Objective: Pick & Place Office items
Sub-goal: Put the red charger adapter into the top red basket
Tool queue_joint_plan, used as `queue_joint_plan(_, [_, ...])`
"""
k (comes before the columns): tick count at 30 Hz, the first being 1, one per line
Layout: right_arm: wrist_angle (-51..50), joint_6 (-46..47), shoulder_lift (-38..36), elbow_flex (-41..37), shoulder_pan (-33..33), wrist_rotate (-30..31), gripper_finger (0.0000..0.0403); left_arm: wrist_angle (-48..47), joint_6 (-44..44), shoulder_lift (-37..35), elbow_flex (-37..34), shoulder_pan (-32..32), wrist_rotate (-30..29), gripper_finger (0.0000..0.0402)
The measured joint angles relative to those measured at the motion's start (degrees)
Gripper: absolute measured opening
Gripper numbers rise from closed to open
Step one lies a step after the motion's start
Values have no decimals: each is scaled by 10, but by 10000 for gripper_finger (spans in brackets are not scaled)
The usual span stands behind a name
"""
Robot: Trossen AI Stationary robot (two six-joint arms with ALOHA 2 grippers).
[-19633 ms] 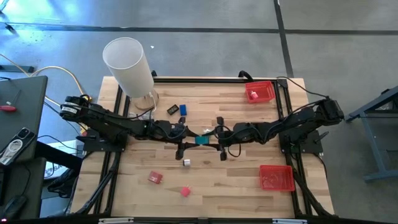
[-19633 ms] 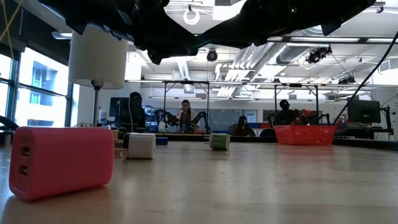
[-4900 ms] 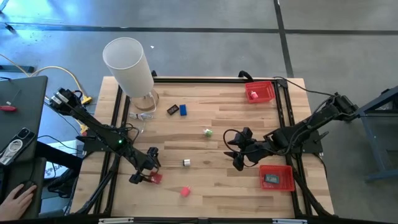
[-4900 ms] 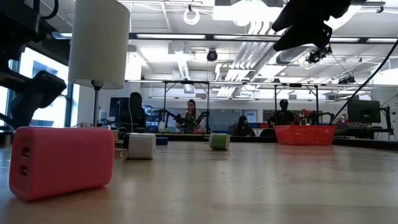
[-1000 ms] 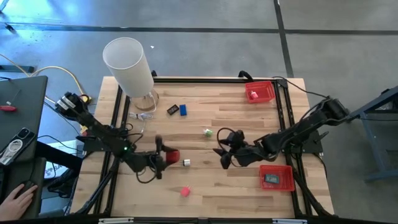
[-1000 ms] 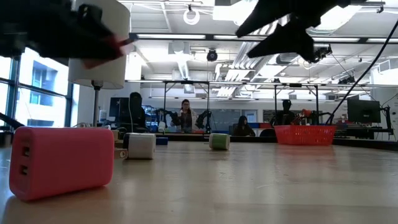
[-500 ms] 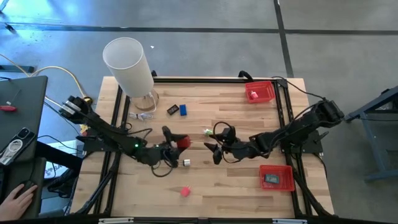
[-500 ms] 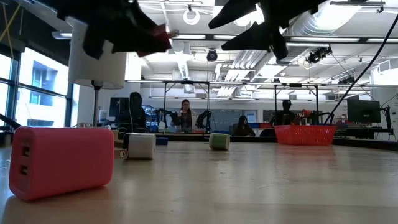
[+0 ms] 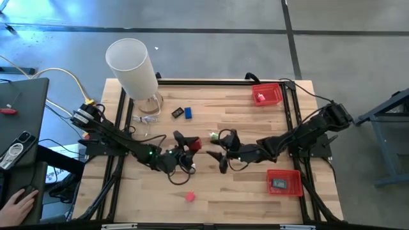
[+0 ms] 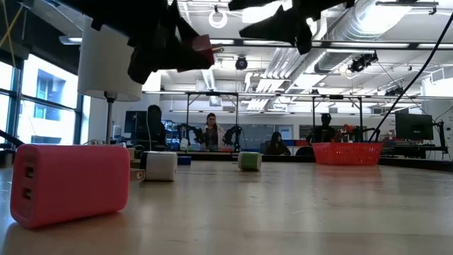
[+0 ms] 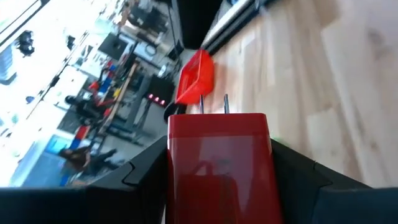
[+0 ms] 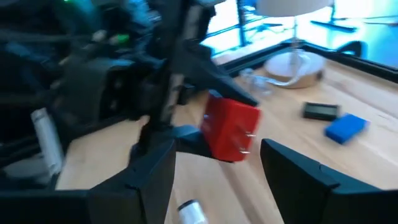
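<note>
High view. The left pincer (image 9: pixel 190 147) holds a red plug adapter (image 9: pixel 194 145) clear of the counter (image 9: pixel 255 121), near its middle. The right pincer (image 9: pixel 217 155) faces it from just beside, fingers spread and empty. Other office items lie about: a green piece (image 9: pixel 213 135), a pink piece (image 9: pixel 190 197), a blue piece (image 9: pixel 188 113) beside a black piece (image 9: pixel 177 113).

Low view. The adapter (image 10: pixel 200 47) hangs high above the counter, gripped by the left pincer (image 10: pixel 185 49); the right pincer (image 10: pixel 272 25) shows dark and near. A pink block (image 10: pixel 69 183), a white cube (image 10: pixel 161 165) and a green cube (image 10: pixel 249 161) rest on the counter.

Left wrist view. The adapter (image 11: pixel 217 158) is clamped across its two flat flanks, prongs (image 11: pixel 213 104) pointing forward.

Right wrist view. The adapter (image 12: pixel 231 134) sits out ahead of the right arm's parted fingers (image 12: pixel 152 180), not touching them.

Handling, as judged: a small, rigid, light plastic body with smooth, somewhat slippery faces. A second grip is best taken on the free flat faces, clear of the thin prongs, which give poor purchase and could bend.
</note>
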Motion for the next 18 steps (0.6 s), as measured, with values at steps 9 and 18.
queue_joint_plan(9, [5,24,0,0,-31,-55,224,65,30,0,1,13,28,208])
queue_joint_plan(18, [10,47,0,0,-71,-145,224,85,30,0,1,27,57,209])
